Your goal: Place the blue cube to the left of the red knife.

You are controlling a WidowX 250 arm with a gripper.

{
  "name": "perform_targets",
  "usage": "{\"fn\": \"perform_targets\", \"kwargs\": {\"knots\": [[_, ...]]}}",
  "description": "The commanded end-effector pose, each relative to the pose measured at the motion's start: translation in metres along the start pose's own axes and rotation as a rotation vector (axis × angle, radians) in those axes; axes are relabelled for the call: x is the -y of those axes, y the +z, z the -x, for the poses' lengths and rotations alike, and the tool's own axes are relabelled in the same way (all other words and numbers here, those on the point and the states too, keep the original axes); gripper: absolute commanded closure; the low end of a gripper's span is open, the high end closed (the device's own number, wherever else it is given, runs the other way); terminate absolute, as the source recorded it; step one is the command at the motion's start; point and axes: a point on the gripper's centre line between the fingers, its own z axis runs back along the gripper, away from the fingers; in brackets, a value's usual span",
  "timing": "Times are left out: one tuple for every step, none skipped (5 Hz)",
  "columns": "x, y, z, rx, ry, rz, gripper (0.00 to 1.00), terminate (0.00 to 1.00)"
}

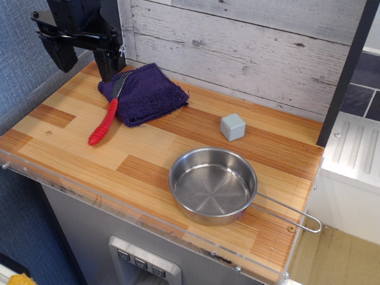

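The steel pan (213, 186) is sitting nearest, the blue cube (233, 127) lying behind it, well right of the fingers (83, 56) hanging spread and empty above the red knife (105, 119).

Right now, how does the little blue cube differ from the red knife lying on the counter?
The blue cube is pale grey-blue and blocky; the red knife is slim and long, with a bright red ribbed handle. The cube stands alone on bare wood near the steel pan; the knife's metal end rests on the purple cloth, close under the gripper. Both rest on the wooden counter, untouched.
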Motion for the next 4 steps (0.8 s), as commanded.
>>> {"fn": "perform_targets", "kwargs": {"knots": [[0.000, 0.000, 0.000, 0.000, 0.000, 0.000, 0.00, 0.00], [0.011, -0.006, -0.002, 0.027, -0.184, 0.095, 0.00, 0.00], [0.027, -0.009, -0.012, 0.017, -0.431, 0.141, 0.00, 0.00], [0.048, -0.010, -0.015, 0.016, -0.616, 0.190, 0.00, 0.00]]}}
